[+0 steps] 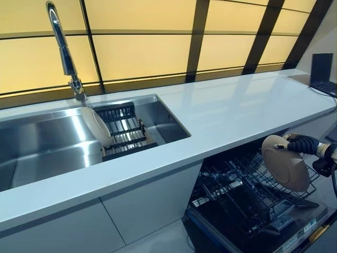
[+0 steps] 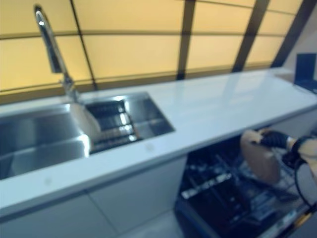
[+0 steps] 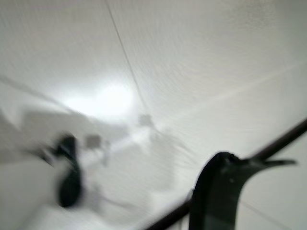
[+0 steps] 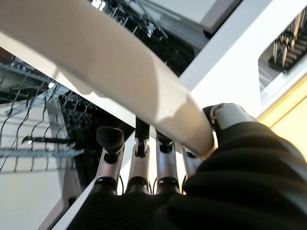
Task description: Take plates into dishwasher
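My right hand [image 1: 303, 143] is shut on the upper rim of a beige plate [image 1: 287, 163], which it holds upright and tilted above the open dishwasher's lower rack [image 1: 237, 195]. In the right wrist view the plate [image 4: 96, 62] crosses the picture, with the fingers [image 4: 139, 167] on one side of it and the thumb on the other, and the rack's wires showing beyond. A second pale plate [image 1: 96, 126] stands on edge in the black dish rack [image 1: 126, 134] inside the sink. Of my left hand only a dark blurred part [image 3: 216, 191] shows, over the floor.
The steel sink [image 1: 31, 142] with a tall faucet [image 1: 63, 47] lies at the left of a long white counter [image 1: 237, 110]. The dishwasher's door [image 1: 295, 237] hangs open below the counter's edge. A dark laptop [image 1: 322, 71] stands at the counter's far right.
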Available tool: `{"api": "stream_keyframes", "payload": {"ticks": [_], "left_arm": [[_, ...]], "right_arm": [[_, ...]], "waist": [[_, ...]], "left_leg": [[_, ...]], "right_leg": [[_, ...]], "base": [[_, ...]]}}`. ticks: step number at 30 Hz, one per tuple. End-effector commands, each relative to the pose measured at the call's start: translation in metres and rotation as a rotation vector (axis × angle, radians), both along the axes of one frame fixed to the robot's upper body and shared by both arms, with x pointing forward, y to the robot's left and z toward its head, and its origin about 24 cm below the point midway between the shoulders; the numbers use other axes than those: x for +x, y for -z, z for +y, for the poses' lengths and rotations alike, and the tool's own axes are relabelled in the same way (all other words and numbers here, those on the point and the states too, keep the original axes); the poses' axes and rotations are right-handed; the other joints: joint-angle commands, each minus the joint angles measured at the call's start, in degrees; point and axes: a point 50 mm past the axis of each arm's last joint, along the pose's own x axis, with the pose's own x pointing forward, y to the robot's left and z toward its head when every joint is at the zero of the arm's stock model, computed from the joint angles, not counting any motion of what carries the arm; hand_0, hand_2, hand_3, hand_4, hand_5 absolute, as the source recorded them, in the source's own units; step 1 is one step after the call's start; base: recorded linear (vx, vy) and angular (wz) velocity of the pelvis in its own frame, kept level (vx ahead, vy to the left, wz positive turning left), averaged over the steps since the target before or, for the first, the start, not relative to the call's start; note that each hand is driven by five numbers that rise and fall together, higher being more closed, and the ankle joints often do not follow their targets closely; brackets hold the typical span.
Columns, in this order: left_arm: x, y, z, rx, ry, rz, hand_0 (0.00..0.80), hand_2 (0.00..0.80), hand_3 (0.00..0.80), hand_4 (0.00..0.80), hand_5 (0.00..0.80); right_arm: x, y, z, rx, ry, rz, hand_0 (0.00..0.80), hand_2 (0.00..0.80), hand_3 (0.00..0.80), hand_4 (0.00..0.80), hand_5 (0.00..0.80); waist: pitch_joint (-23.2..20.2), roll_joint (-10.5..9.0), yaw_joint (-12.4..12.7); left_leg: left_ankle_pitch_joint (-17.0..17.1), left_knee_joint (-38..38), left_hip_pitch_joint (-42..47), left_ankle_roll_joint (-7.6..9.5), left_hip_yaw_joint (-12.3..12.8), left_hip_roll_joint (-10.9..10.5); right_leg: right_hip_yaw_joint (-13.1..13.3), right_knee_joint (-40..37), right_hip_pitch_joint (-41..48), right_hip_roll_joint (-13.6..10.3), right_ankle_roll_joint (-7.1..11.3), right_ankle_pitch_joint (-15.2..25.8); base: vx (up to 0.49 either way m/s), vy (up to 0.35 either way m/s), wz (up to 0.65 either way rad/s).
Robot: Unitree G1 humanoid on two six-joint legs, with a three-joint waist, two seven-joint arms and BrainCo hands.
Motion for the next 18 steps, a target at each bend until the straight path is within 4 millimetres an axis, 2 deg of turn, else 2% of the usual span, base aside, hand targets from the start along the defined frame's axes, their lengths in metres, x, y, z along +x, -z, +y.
{"api": "stream_keyframes", "payload": {"ticks": [1, 6, 18], "left_arm": [[0.015, -0.009, 0.012, 0.051, 0.027, -0.044, 0.000, 0.000, 0.000, 0.000, 0.000], [0.009, -0.008, 0.013, 0.053, 0.027, -0.056, 0.000, 0.000, 0.000, 0.000, 0.000], [0.013, -0.010, 0.011, 0.047, 0.041, -0.087, 0.000, 0.000, 0.000, 0.000, 0.000]], "right_arm": [[0.007, -0.005, 0.021, -0.021, -0.086, -0.045, 0.800, 0.800, 0.800, 0.800, 0.800], [0.005, 0.008, 0.023, -0.006, -0.107, 0.002, 0.800, 0.800, 0.800, 0.800, 0.800], [0.002, 0.030, 0.028, -0.012, -0.152, 0.100, 0.800, 0.800, 0.800, 0.800, 0.800]], "waist": [[-1.97, -2.20, 0.50], [-1.56, -1.84, 0.71], [-0.66, -1.66, 0.47]], "left_leg": [[-8.63, 0.72, 5.18, 0.60, 1.57, -2.36], [-8.41, -0.19, 5.46, 0.86, 1.75, -2.78], [-7.64, -0.38, 5.00, 0.54, 2.94, -2.33]], "right_leg": [[0.99, 4.28, -6.91, 0.49, 0.12, 1.99], [0.98, 3.31, -6.23, 0.51, 0.02, 1.92], [1.66, 0.98, -5.36, 0.98, 0.23, 2.78]], "base": [[-0.036, 0.000, 0.11], [-0.007, 0.001, 0.08], [-0.023, -0.004, 0.00]]}}
